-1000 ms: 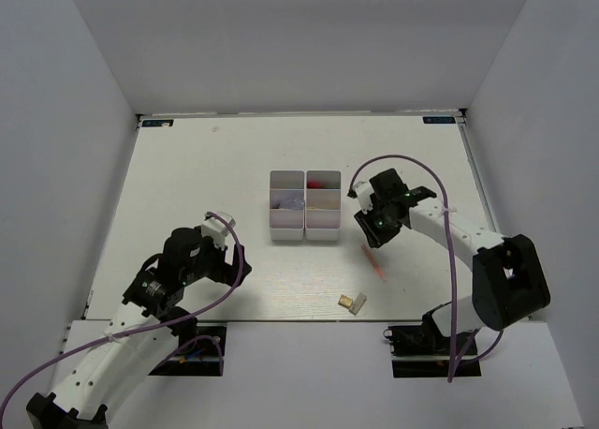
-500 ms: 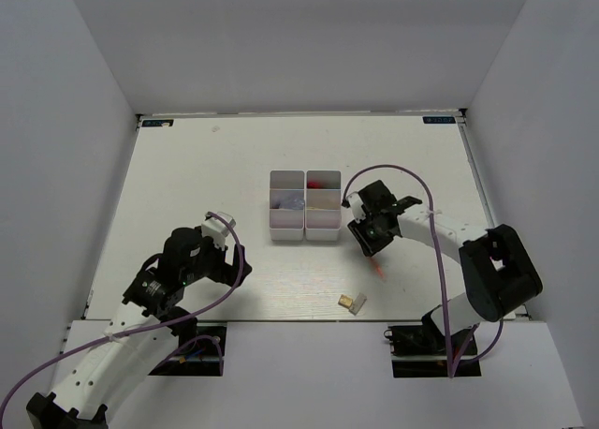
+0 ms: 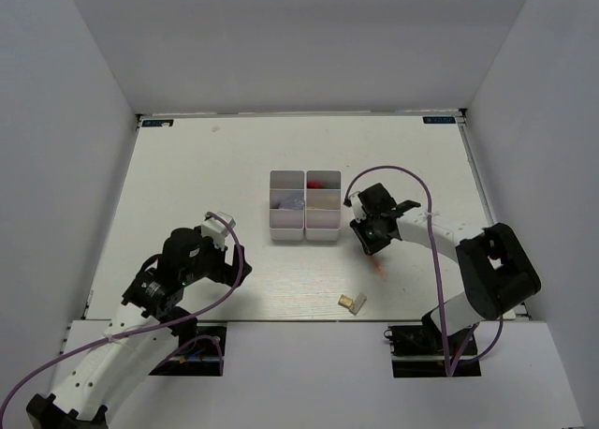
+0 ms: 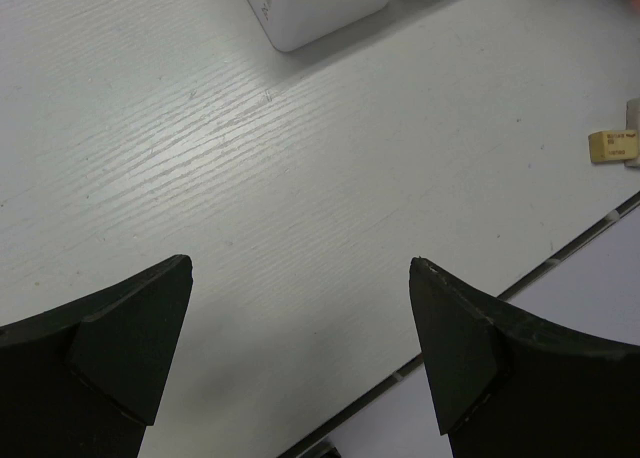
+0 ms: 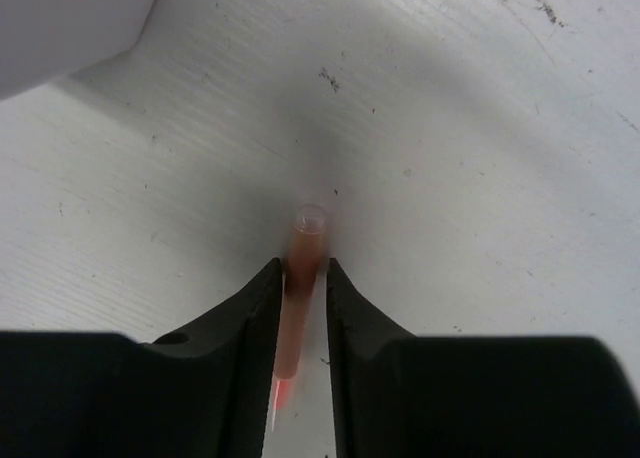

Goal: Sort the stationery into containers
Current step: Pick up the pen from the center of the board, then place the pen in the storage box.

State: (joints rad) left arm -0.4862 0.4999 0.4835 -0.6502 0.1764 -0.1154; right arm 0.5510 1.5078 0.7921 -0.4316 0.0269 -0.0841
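My right gripper (image 3: 371, 245) (image 5: 300, 270) is down at the table just right of the two white trays. Its jaws are shut on the thin orange pen (image 5: 299, 278), whose clear end sticks out ahead of the fingertips. In the top view the pen's free end (image 3: 378, 269) shows on the gripper's side toward the table's front edge. The left tray (image 3: 287, 225) holds a bluish tube (image 3: 293, 202) in its middle compartment. The right tray (image 3: 322, 229) holds a red item (image 3: 323, 180) in its far compartment. A tan eraser block (image 3: 352, 302) (image 4: 612, 146) lies near the table's front edge. My left gripper (image 3: 208, 244) (image 4: 300, 268) is open and empty.
White walls enclose the table on three sides. The tray corner (image 5: 60, 28) is close at the upper left of the right wrist view. The table's front edge (image 4: 560, 263) runs just below my left gripper. A tray end (image 4: 320, 8) is ahead of it.
My right gripper moved down and toward the near left onto the orange pen and closed around it. The left arm has not moved.
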